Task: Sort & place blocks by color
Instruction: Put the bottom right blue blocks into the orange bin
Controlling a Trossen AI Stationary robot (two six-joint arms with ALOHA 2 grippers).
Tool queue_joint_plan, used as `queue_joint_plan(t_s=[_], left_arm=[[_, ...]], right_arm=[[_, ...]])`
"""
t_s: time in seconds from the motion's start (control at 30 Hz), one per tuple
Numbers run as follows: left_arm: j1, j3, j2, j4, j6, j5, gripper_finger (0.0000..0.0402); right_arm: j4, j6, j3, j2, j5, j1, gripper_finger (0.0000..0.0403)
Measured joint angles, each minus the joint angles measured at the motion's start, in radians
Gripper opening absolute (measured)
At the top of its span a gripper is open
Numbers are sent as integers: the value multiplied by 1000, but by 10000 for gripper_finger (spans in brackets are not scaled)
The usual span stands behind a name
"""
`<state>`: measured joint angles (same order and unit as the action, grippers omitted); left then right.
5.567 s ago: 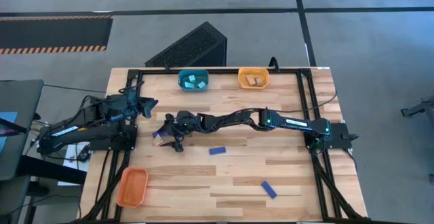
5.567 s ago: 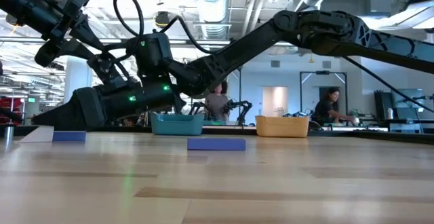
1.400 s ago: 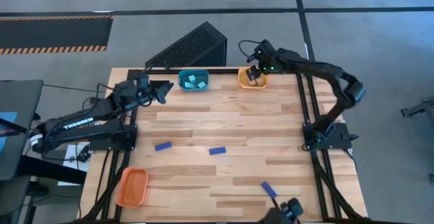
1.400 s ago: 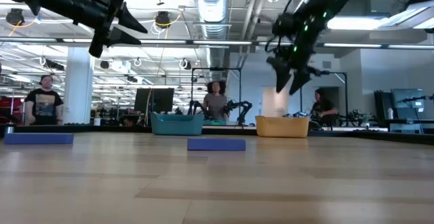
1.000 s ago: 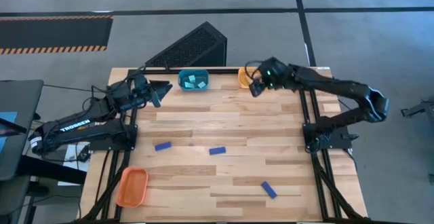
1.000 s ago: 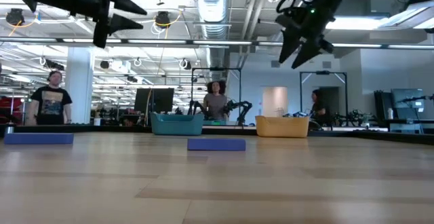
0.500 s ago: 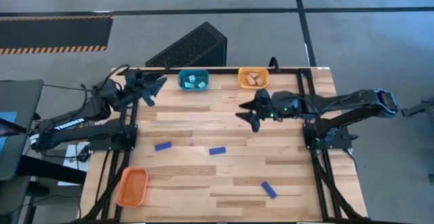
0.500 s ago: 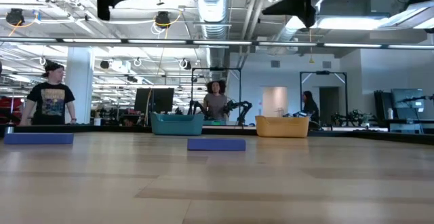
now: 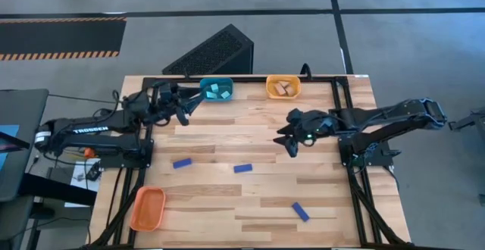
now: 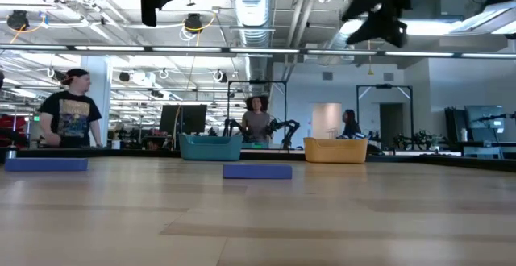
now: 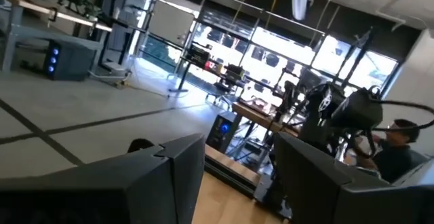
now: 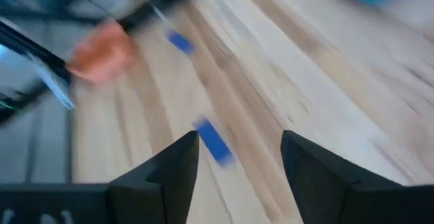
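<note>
Three dark blue blocks lie flat on the wood: one (image 9: 181,162) at the left, one (image 9: 242,168) in the middle, one (image 9: 301,212) toward the near right. The first two also show in the low view as the left block (image 10: 46,164) and the middle block (image 10: 257,171). Cyan blocks sit in the teal tray (image 9: 217,89) and tan blocks in the far orange tray (image 9: 283,88). My left gripper (image 9: 192,107) hovers open beside the teal tray. My right gripper (image 9: 286,139) hovers open above the table's middle right; its wrist view shows a blue block (image 12: 211,141) between the open fingers, well below them.
An orange tray (image 9: 148,207) sits at the near left corner with nothing showing in it, and appears in the right wrist view as a blurred orange tray (image 12: 102,47). A dark slatted box (image 9: 214,51) stands beyond the far edge. People move in the room behind the table.
My right gripper has left the far orange tray, swung toward the near edge over the table's middle right and risen, staying open. My left gripper has risen and shifted a little toward the teal tray. A tan block has moved from the table's left into the far orange tray.
</note>
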<state>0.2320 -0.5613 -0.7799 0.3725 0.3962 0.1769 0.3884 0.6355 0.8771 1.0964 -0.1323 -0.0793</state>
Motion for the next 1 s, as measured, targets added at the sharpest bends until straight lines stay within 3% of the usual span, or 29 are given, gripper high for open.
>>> queue_joint_plan(t_s=[0.3,0.47,0.6,0.77,0.93,1.0], left_arm=[[-132,0,-22,34,16,153,165],[-259,-2,-116,125,34,269,164],[-355,-68,-209,81,27,353,164],[-395,-239,-273,-228,-64,401,164],[-354,-438,-263,-629,-128,415,164],[-338,-475,-256,-713,-160,416,164]], right_arm=[[142,-49,0,-69,-11,27,191],[271,-140,-2,-26,-12,50,186],[221,-173,-70,18,9,47,186],[96,-45,-154,29,55,-11,186],[134,209,-167,12,-60,-132,179],[174,335,-167,15,-103,-182,175]])
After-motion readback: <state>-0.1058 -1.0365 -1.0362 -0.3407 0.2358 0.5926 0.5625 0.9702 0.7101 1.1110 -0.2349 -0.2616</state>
